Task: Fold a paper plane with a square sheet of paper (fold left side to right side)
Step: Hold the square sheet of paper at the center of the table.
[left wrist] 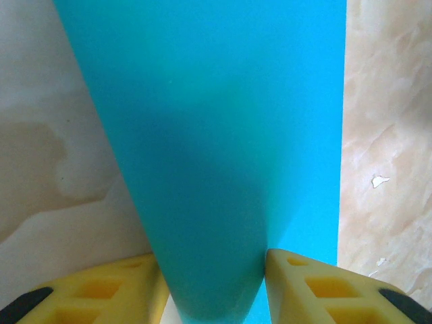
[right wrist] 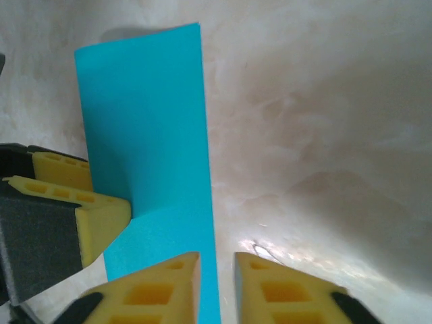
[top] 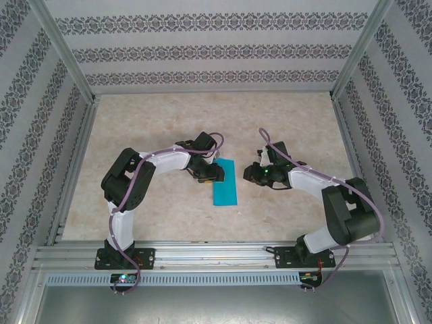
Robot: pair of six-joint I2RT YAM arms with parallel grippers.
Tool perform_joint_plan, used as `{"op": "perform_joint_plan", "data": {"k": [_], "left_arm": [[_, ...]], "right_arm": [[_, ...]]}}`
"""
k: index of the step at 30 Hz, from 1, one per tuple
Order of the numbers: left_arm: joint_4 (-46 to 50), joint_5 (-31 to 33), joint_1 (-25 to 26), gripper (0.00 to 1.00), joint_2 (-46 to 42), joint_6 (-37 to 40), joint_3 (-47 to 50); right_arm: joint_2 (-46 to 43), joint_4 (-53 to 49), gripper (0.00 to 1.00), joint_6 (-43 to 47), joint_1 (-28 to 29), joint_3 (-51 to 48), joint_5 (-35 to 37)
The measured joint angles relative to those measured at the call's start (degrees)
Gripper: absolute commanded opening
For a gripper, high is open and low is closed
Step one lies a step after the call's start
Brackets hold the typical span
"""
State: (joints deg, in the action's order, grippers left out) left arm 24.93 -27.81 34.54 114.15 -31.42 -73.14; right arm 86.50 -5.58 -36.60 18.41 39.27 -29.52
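- Top: the square sheet of paper [top: 225, 185] lies doubled mid-table, between my left gripper [top: 209, 174] and right gripper [top: 251, 172].
- Left wrist: my fingers [left wrist: 304, 290] straddle its curled fold; I should close them.
- Right wrist: my fingers [right wrist: 155, 290], nearly closed and empty, sit over its edge; I should press flat.

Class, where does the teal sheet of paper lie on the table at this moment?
In the top view the square sheet of paper, folded into a strip, lies between the left gripper, at its left edge, and the right gripper.
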Motion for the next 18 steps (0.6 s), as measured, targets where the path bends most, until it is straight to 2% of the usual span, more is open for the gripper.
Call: {"op": "perform_joint_plan", "data": {"k": [6,11,18], "left_arm": [[0.0,0.0,0.0,0.45,0.0,0.0,0.0],[0.0,0.0,0.0,0.45,0.0,0.0,0.0],[0.2,0.0,0.0,0.45,0.1,0.0,-0.2]], "right_arm": [[7.3,2.9,0.01,-2.4,4.3,2.2,-3.6],[11.2,4.5,0.00,-2.6,6.6,4.2,-4.2],[12.6,4.8,0.00,-2.5,6.9,4.3,-4.0]]}}
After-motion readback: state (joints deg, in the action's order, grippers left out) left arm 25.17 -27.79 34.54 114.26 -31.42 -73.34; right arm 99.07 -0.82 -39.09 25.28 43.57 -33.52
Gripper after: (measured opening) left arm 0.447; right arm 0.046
